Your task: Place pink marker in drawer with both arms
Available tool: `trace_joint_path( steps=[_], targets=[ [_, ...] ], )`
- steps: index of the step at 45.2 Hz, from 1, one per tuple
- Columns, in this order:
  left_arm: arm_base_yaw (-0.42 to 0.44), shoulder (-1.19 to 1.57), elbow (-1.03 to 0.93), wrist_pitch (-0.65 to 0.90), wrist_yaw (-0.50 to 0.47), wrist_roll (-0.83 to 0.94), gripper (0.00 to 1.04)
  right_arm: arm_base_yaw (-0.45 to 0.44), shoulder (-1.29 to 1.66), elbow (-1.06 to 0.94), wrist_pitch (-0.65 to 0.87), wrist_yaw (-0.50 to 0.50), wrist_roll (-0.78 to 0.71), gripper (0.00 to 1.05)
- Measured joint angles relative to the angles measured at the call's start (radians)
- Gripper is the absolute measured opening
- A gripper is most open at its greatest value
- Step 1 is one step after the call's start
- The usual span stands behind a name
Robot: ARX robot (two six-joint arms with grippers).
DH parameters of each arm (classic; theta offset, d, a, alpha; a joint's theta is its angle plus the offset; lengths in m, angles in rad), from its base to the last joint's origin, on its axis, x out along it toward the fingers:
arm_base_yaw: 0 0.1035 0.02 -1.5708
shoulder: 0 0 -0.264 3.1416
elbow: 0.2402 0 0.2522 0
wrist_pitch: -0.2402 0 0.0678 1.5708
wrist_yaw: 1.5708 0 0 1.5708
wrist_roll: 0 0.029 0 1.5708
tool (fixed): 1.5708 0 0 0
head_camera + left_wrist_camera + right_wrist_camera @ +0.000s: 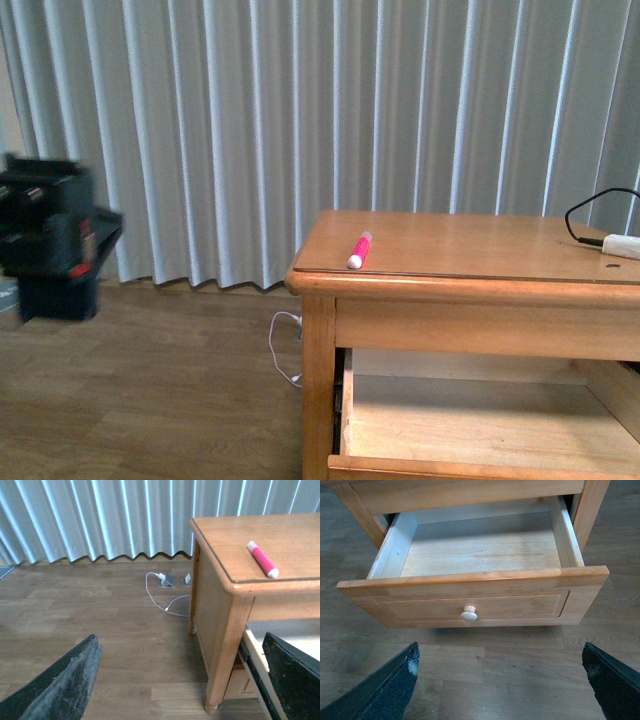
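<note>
Short pink marker with white cap (359, 250) lies on the light-brown wooden table (450, 245), near its corner. The knobbed wooden drawer (520, 605) below the tabletop is open. My left gripper (180, 680) and right gripper (500, 680) gape wide, holding nothing. Risk: a glancing finger rolls the marker off the table. My fingertips are cut off.

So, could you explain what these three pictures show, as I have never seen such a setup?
This is a robot with two arms. The front view comes from a camera on its body; the other two come from cameras on its wrists, and the dark wedges seen there are each arm's open jaws, holding nothing. The pink marker lies on the table, towards its left end, with a white plug at the far right. Below, the drawer is pulled out and looks empty; the right wrist camera looks down on it and its knob.
</note>
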Motion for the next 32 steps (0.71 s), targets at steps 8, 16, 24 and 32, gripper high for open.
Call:
trace_joint_path(
  steps=[8, 16, 24, 32],
  targets=[
    [-0.027, 0.338, 0.327, -0.019, 0.051, 0.0, 0.98, 0.0, 0.0, 0.0, 0.0, 0.0, 0.0, 0.96],
    [-0.037, 0.585, 0.603, -0.108, 0.131, -0.013, 0.98, 0.0, 0.0, 0.0, 0.0, 0.0, 0.0, 0.96],
    [-0.046, 0.744, 0.812, -0.183, 0.196, 0.053, 0.98, 0.0, 0.0, 0.0, 0.0, 0.0, 0.0, 0.96],
    [-0.058, 0.846, 0.944, -0.269, 0.23, 0.117, 0.98, 0.0, 0.0, 0.0, 0.0, 0.0, 0.0, 0.96]
  ],
)
